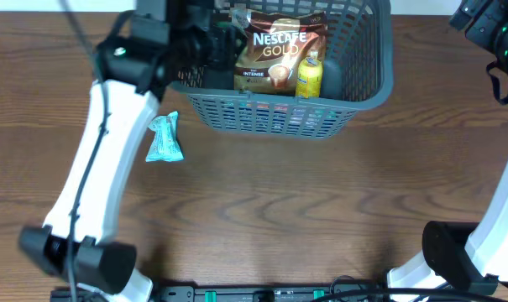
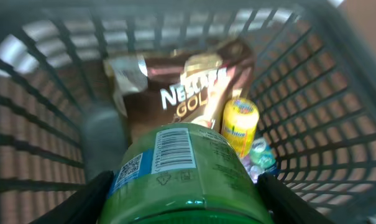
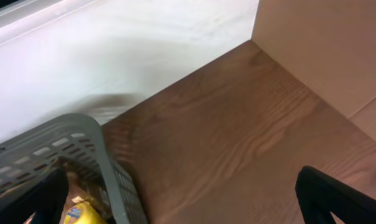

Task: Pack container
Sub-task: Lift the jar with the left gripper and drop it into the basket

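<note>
While the container lies lengthwise left-right, left gripper clamps a green can, right gripper gapes empty.

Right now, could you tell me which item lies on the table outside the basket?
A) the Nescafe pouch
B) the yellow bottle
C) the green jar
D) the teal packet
D: the teal packet lies on the wood beside the basket, while the Nescafe pouch and yellow bottle sit inside it and the green jar is in the left gripper.

Brown wood-grain table, white wall behind, tan panel at right
</note>
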Available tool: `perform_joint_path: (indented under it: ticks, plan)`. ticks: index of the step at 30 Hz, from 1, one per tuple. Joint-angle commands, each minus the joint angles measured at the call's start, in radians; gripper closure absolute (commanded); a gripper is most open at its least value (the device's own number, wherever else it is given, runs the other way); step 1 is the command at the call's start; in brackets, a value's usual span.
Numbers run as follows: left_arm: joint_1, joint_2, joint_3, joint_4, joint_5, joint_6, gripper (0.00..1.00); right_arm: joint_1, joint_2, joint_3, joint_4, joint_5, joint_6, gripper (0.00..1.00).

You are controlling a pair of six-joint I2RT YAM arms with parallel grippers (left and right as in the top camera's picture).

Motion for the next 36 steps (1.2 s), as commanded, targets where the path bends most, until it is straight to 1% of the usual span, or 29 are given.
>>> perform_joint_path:
  ticks: [1,13,23,30,32,33,34,35,36]
  plan:
    - [-0.013,0.045,0.021,0.007,0.010,0.018,0.94,-0.006,0.003,0.001,-0.002,0.010,0.014,0.01]
    - [-0.021,0.192,0.021,0.004,0.007,0.044,0.94,-0.006,0.003,0.001,-0.002,0.010,0.014,0.01]
    - [-0.021,0.223,0.021,0.001,-0.050,0.045,0.94,-0.006,0.003,0.001,-0.002,0.010,0.014,0.01]
    - [-0.021,0.227,0.021,-0.011,-0.050,0.048,0.94,-0.006,0.003,0.001,-0.002,0.010,0.014,0.01]
    - [-0.021,0.227,0.021,-0.014,-0.050,0.048,0.93,-0.006,0.003,0.001,-0.002,0.010,0.014,0.01]
    - [-0.021,0.227,0.021,-0.014,-0.049,0.048,0.67,-0.006,0.003,0.001,-0.002,0.010,0.014,0.01]
    - [-0.021,0.227,0.021,-0.014,-0.042,0.048,0.45,-0.006,0.003,0.001,-0.002,0.010,0.014,0.01]
    - [-0.021,0.227,0.021,-0.014,-0.039,0.048,0.26,-0.006,0.003,0.001,-0.002,0.010,0.014,0.01]
    - [-0.021,0.227,0.021,-0.014,-0.039,0.048,0.12,-0.006,0.003,0.001,-0.002,0.010,0.014,0.01]
